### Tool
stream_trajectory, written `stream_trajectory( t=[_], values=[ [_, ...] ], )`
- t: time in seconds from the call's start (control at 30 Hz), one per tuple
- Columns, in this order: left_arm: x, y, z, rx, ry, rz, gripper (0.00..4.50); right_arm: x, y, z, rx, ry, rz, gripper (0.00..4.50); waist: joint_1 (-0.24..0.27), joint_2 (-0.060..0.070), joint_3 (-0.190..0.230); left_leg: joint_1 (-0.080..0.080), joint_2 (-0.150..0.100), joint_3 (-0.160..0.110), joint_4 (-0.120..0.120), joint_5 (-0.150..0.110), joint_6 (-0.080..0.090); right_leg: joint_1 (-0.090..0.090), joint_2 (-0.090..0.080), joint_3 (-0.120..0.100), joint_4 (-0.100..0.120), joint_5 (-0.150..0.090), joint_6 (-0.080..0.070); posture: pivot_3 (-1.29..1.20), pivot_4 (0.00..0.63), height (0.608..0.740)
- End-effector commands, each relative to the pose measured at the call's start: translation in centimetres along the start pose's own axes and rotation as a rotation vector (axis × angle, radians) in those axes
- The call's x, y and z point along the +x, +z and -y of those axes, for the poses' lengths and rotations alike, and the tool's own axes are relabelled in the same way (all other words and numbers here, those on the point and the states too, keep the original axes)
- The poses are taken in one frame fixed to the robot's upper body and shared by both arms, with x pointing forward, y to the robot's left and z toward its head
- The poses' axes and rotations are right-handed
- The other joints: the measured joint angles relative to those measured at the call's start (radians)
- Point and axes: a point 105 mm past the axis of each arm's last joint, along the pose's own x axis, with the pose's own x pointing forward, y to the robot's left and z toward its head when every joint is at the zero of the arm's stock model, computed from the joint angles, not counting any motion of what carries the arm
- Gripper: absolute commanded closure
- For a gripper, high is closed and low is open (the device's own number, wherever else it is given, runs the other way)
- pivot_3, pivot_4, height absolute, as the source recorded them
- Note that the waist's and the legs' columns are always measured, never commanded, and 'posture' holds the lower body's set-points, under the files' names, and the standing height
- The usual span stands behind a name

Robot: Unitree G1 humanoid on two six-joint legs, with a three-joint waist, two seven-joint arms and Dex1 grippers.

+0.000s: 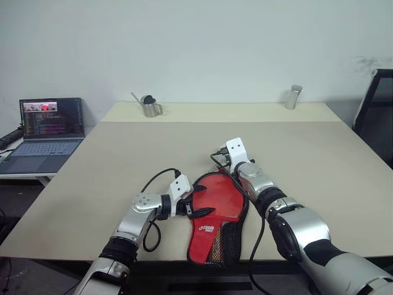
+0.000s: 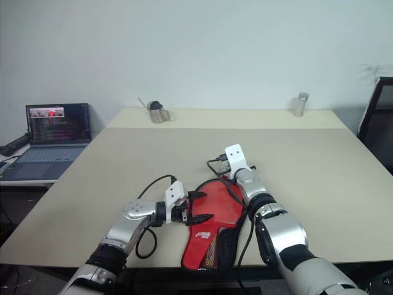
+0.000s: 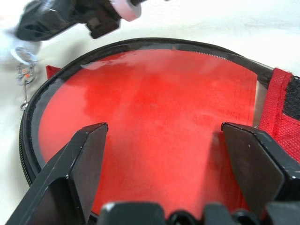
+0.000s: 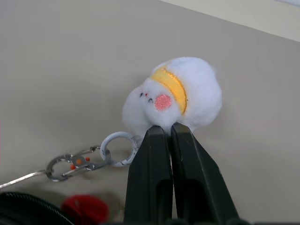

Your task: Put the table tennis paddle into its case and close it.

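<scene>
The case (image 1: 212,230) lies flat near the table's front edge, red side up, with a white logo and black mesh at its narrow end. Inside its black zipper rim (image 3: 140,43) a glossy round red face (image 3: 154,117) shows; I cannot tell whether that is the paddle's rubber or the case itself. My left gripper (image 1: 198,206) is open, one finger (image 3: 89,145) on either side over the round red part at the case's left edge. My right hand (image 1: 236,152) is at the case's far end. There my right gripper (image 4: 171,129) is shut on a white plush charm (image 4: 183,93), linked by a ring and clip (image 4: 79,161) towards the zipper.
The beige table (image 1: 123,160) stretches far beyond the case. A small metal can (image 1: 149,106) and a cup (image 1: 293,97) stand at its back edge. An open laptop (image 1: 49,129) sits on a lower stand to the left, and a black chair (image 1: 377,117) is at the right.
</scene>
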Motion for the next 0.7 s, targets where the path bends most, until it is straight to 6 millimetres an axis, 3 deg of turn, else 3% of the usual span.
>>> stream_trajectory(
  t=[0.03,0.3,0.5,0.7],
  values=[
    [-0.3,-4.4,1.1,-0.085,-0.015,-0.155,0.27,-0.3,1.3,1.4,-0.018,-0.035,0.076,4.47,0.0,0.001,-0.001,0.0,0.0,0.0,0.0,0.0,0.0,0.0,0.0,0.0,0.0,0.0,0.0,0.0,0.15,0.74],
    [-0.2,-4.5,0.7,-0.088,-0.021,-0.158,0.27,-1.4,1.1,3.9,0.023,-0.121,0.092,4.47,0.001,0.001,-0.001,0.001,0.0,0.0,0.0,0.0,0.0,0.001,0.0,0.0,0.0,0.0,0.0,0.0,0.15,0.74],
    [0.1,-4.5,0.6,-0.087,-0.022,-0.157,0.27,-3.3,1.0,6.7,0.038,-0.193,0.105,4.47,0.004,0.001,-0.002,0.0,0.0,-0.001,0.0,0.0,0.0,0.001,0.0,0.0,-0.001,0.0,0.0,0.0,0.15,0.74],
    [0.4,-4.5,0.5,-0.089,-0.019,-0.152,0.27,-8.0,-0.7,8.3,0.032,-0.227,0.072,4.47,0.01,0.002,-0.002,-0.001,0.0,-0.001,0.0,0.0,0.0,0.001,0.0,0.0,-0.002,0.0,0.001,0.0,0.15,0.74]
  ],
)
